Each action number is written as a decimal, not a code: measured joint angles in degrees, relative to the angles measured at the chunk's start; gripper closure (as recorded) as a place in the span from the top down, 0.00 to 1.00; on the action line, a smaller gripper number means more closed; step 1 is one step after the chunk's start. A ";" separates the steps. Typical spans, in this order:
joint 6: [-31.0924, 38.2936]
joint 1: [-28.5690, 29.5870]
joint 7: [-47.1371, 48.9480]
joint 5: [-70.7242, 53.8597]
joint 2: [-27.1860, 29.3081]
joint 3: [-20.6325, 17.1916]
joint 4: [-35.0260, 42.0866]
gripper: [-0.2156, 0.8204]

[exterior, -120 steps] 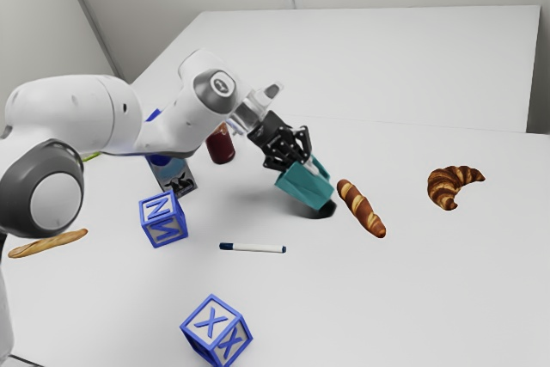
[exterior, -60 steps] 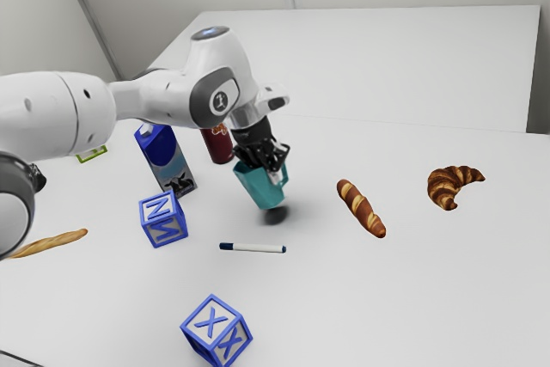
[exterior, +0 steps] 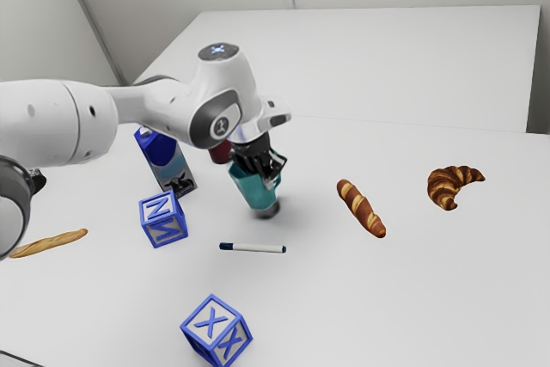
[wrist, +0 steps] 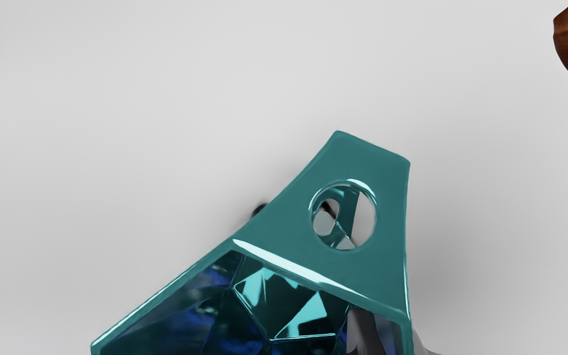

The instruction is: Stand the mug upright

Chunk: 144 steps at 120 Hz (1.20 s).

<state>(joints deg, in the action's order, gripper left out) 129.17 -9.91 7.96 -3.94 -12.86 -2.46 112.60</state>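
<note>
My black two-finger tool [exterior: 268,179] pinches the tilted, glossy teal faceted mug [exterior: 252,190] by its wall [wrist: 406,340]; I judge it light, rigid, slippery, best gripped there, beside the handle [wrist: 370,158].

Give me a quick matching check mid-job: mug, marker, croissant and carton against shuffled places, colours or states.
1. mug
2. marker
3. croissant
4. carton

A. brown, farthest toward the exterior view's right
B. blue-topped, next to a lettered block
C. teal, tilted, held by the end effector
D. white with a dark blue cap, lying flat

Pairs: 1-C, 2-D, 3-A, 4-B
</note>
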 joint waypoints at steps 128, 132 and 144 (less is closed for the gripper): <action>-1.35 -1.37 3.58 0.65 4.53 -1.09 1.09 0.72; -1.67 -1.54 3.58 0.64 5.48 -1.04 1.01 0.73; -3.40 -1.87 3.50 0.51 7.80 -0.22 0.23 0.75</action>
<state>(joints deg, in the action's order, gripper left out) 125.77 -11.78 11.46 -3.43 -5.06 -2.67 112.83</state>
